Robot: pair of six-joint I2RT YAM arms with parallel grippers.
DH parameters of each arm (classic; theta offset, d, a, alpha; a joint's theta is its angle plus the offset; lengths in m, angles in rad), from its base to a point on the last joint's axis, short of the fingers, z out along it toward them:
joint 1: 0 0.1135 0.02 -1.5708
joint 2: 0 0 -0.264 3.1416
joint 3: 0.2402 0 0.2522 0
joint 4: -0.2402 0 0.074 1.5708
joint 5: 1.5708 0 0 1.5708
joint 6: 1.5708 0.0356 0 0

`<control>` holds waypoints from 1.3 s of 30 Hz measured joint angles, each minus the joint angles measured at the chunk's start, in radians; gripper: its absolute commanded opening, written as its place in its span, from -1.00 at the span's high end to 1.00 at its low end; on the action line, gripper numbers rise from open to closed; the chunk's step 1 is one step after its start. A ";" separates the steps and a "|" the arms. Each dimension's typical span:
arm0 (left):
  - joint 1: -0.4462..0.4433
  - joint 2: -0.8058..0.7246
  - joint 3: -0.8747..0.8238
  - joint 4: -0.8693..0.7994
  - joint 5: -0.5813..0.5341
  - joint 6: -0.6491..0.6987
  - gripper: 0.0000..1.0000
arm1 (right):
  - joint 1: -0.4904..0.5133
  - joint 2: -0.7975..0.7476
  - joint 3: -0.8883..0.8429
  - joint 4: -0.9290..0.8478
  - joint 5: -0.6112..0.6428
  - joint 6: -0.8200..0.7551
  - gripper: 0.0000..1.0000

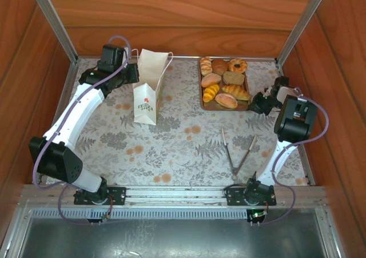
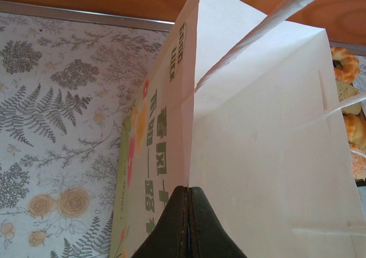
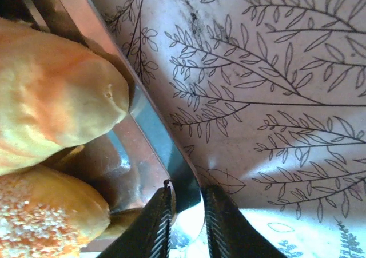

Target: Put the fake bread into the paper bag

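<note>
The bread (image 1: 231, 78) lies on the tray (image 1: 202, 95) at the far right of the worktop (image 1: 171, 149), and the bag (image 1: 146, 102) stands upright at the far left, apart from it. The tongs (image 1: 234, 171) lie unused on the near side.

The left pincer (image 2: 187, 223) has its fingers pressed together on a side fold of the bag, holding it in place. The right pincer (image 3: 186, 223) sits at the tray's right edge. Its fingers are drawn close, with the tray's rim apparently nipped between them and no bread in the grip.

The right arm is by far the nearer to the bread. The pieces lie just to its left, over the rim, and a pale roll (image 3: 51, 98) and a sugared bun (image 3: 40, 218) are closest. The tray's long axis runs from near to far. The bag is further left again, so any piece must cross part of the worktop to reach its mouth.

The inside of the bag is hidden, so it cannot be told whether any bread is already there. The right wrist view cuts off the nearest rolls. From above, the right fingertips are too dark and small to confirm the grip on the rim.
</note>
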 measured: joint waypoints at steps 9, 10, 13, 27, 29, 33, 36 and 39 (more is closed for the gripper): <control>0.000 -0.003 -0.004 0.000 0.000 0.000 1.00 | 0.012 -0.021 -0.034 0.007 0.003 -0.038 0.86; 0.000 -0.005 -0.005 0.000 0.000 0.000 1.00 | 0.014 -0.032 -0.049 0.008 0.004 -0.042 0.87; 0.000 -0.014 -0.010 0.000 -0.001 0.000 1.00 | 0.026 -0.068 -0.100 0.007 0.008 -0.053 0.87; 0.000 -0.035 -0.030 0.003 -0.004 -0.011 1.00 | 0.143 -0.196 -0.266 0.026 0.010 -0.054 0.85; 0.000 -0.041 -0.036 0.006 -0.005 -0.018 1.00 | 0.173 -0.204 -0.275 0.040 0.010 -0.039 0.83; 0.000 -0.054 -0.050 0.013 -0.008 -0.029 1.00 | 0.243 -0.208 -0.283 0.066 0.008 -0.003 0.79; 0.000 -0.062 -0.061 0.025 -0.009 -0.042 1.00 | 0.285 -0.208 -0.295 0.092 0.003 0.022 0.71; 0.000 -0.066 -0.065 0.040 -0.010 -0.058 1.00 | 0.304 -0.210 -0.298 0.103 0.001 0.032 0.61</control>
